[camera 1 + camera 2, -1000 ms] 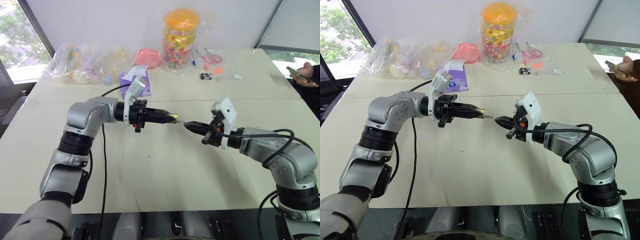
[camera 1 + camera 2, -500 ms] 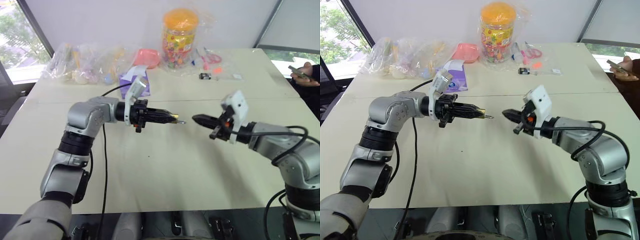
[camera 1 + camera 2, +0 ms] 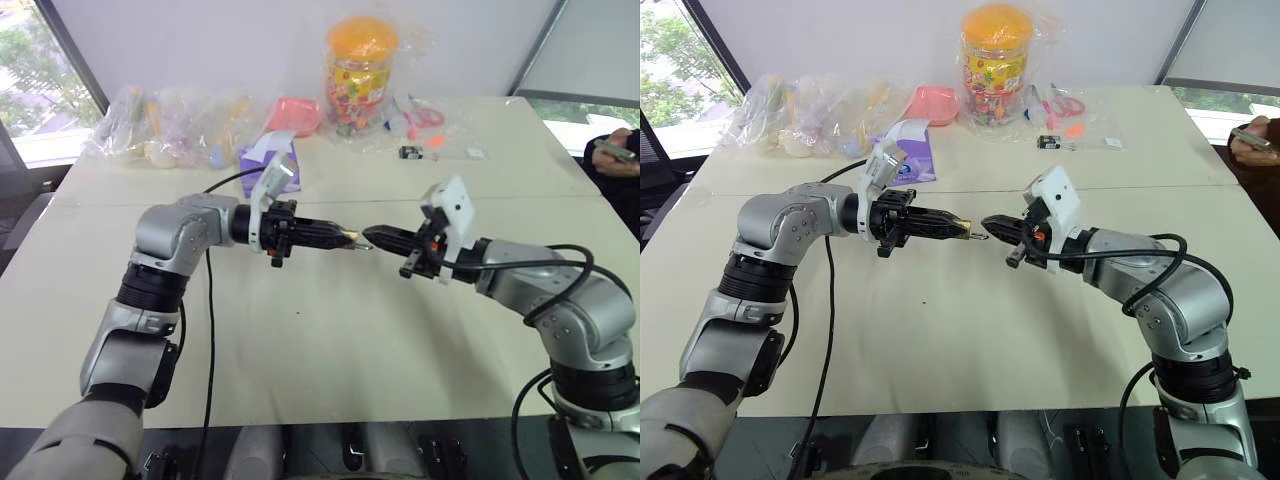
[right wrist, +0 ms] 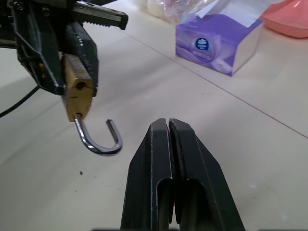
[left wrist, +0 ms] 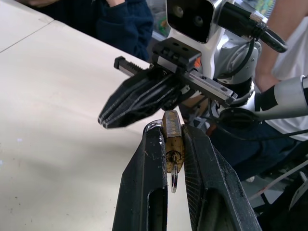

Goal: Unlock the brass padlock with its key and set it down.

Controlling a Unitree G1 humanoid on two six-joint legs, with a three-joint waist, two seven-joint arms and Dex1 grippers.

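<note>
The left gripper (image 3: 345,238) pinches the brass padlock (image 5: 172,140) between its fingertips, above the table (image 3: 320,340), silvery shackle (image 4: 98,139) swung open. The right gripper (image 3: 990,224), clenched and empty, has its tips just beside the padlock.

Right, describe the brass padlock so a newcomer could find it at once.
Over the middle of the pale table, the left gripper points at the right gripper. The brass padlock is clamped between its black fingers: gold body, silvery loop swung open.
</note>
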